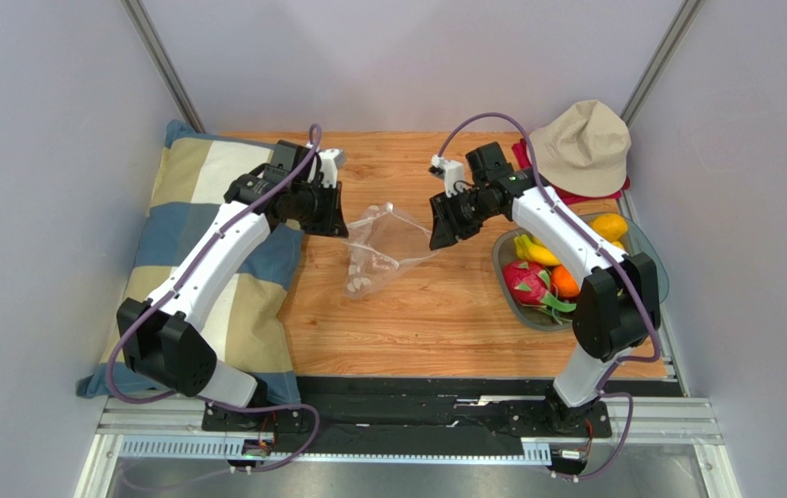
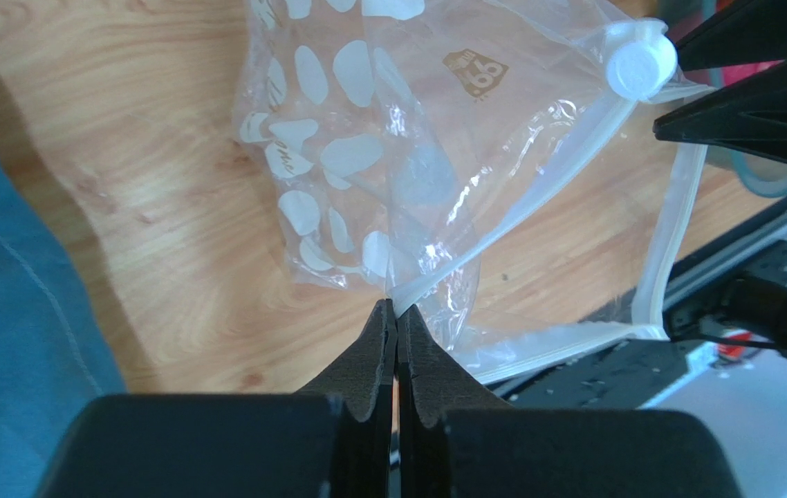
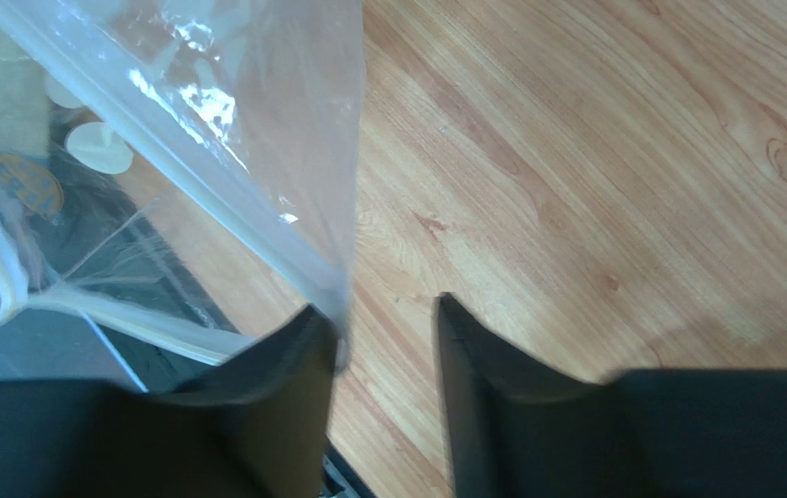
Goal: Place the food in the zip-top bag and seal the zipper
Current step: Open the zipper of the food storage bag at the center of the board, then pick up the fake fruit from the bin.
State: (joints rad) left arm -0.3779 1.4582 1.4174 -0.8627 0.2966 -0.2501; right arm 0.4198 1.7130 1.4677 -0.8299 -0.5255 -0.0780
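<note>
1. Left gripper (image 2: 396, 316): jaws pressed together, pinching the bag (image 2: 367, 125) at its edge, partway along one side of the zipper (image 2: 517, 197).
2. Right gripper (image 3: 382, 332): jaws parted, with bare bench (image 3: 595, 156) showing in the gap and nothing clamped. Bag film touches the tip of one finger (image 3: 304, 353).
3. Bag position: mid-bench between the two grippers in the top view. It is lifted at the left gripper's side and its lower part rests on the wood.
4. Zipper: the left wrist view shows two whitish strips running apart, so the mouth is unsealed.
5. Food (image 1: 538, 272): bananas, dragon fruit and an orange lie in a tray (image 1: 652, 265) at the bench's right side, under the right arm and apart from the bag.
6. Other items: a hat (image 1: 579, 145) sits at the far right corner and a pillow (image 1: 200, 208) lies along the left side.
</note>
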